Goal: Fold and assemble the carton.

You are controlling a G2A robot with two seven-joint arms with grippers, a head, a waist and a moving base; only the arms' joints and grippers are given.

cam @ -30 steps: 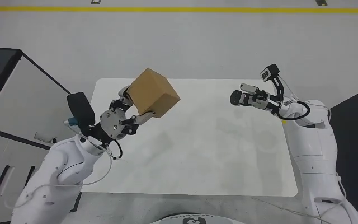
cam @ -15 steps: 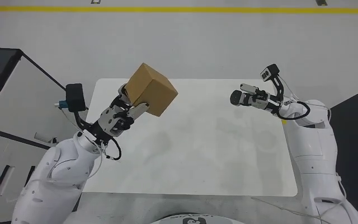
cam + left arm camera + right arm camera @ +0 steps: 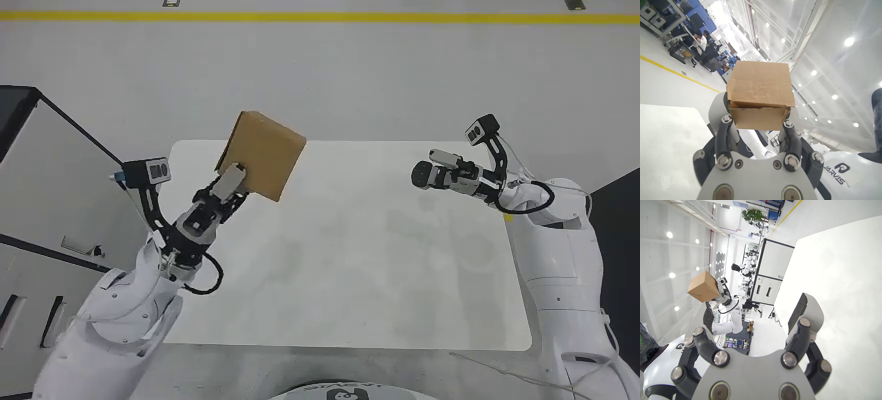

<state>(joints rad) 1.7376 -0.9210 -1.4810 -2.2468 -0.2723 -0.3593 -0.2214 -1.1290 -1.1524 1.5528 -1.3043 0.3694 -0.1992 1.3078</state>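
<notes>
1. A brown cardboard carton (image 3: 262, 153), folded into a cube, hangs in the air above the far left corner of the white desk (image 3: 400, 260).
2. The left gripper (image 3: 232, 178) holds it, jaws pressed against opposite sides of its near end.
3. The right gripper (image 3: 420, 174) hovers over the desk's right edge, jaws wide apart and empty.
4. Risk: squeezed only at one end, the carton may slip or buckle, and its flap seam looks likely to spring open.

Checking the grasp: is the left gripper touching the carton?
Touching. The left wrist view shows the left gripper clamping the carton at both sides.
</notes>
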